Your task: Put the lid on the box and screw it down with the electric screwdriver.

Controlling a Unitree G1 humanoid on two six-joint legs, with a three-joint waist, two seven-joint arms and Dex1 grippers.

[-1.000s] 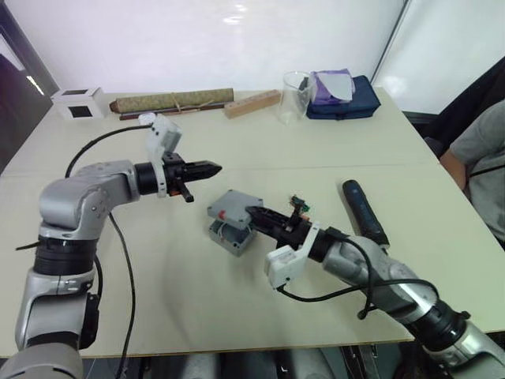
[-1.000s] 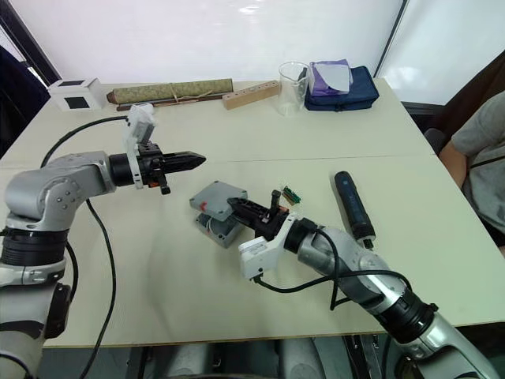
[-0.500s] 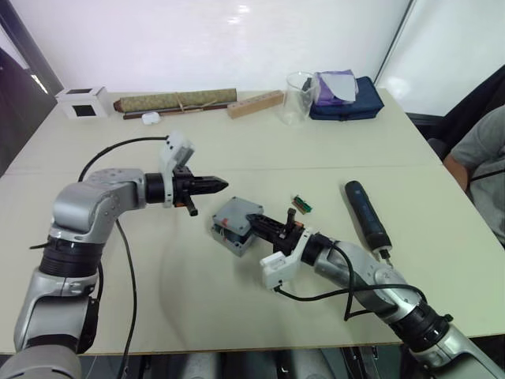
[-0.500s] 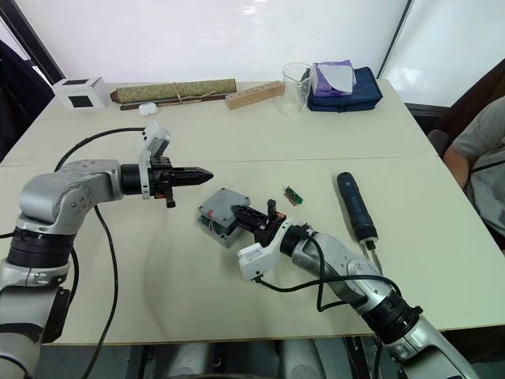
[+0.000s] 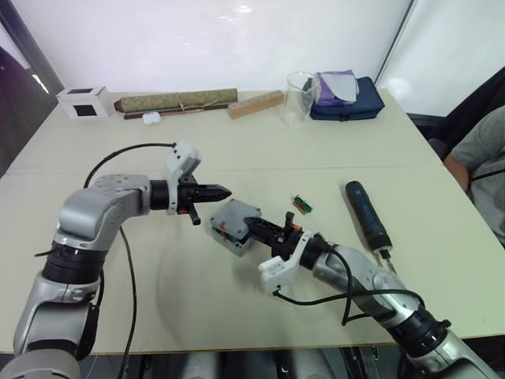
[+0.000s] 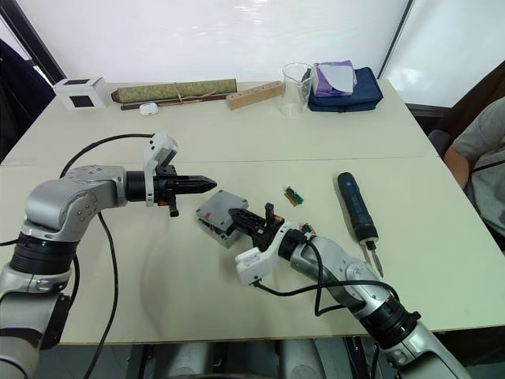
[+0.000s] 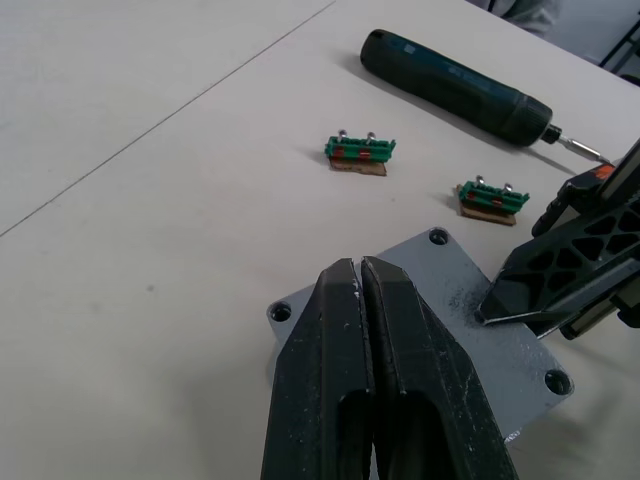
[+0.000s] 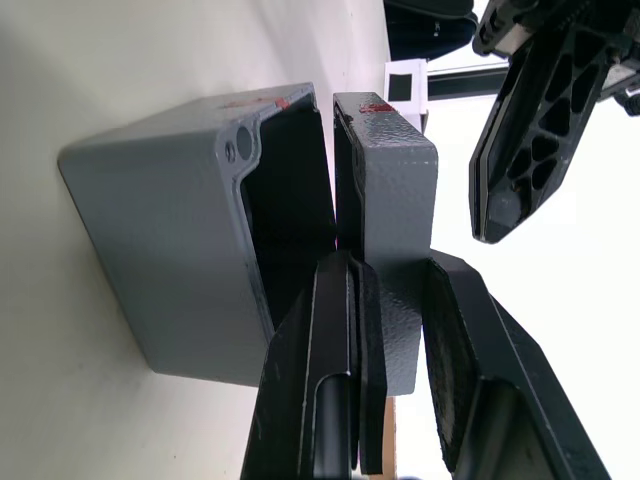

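Note:
The grey box stands on the table's middle, and the lid rests tilted on top of it, one side lifted to leave a gap. My right gripper is shut on the lid's edge, with one finger in the gap and the other on the outer face. My left gripper is shut, its tips hovering just beside the lid's corner on the robot's left. The electric screwdriver lies flat on the table to the right.
Two small green bit holders lie between the box and the screwdriver. Along the far edge are a white cube, a rolled mat, a wooden block, a glass beaker and a blue pouch. A person sits at the right edge.
My left gripper has come lower and closer to the lid. My right gripper has brought the lid down nearer the box's top. The camera has shifted a little.

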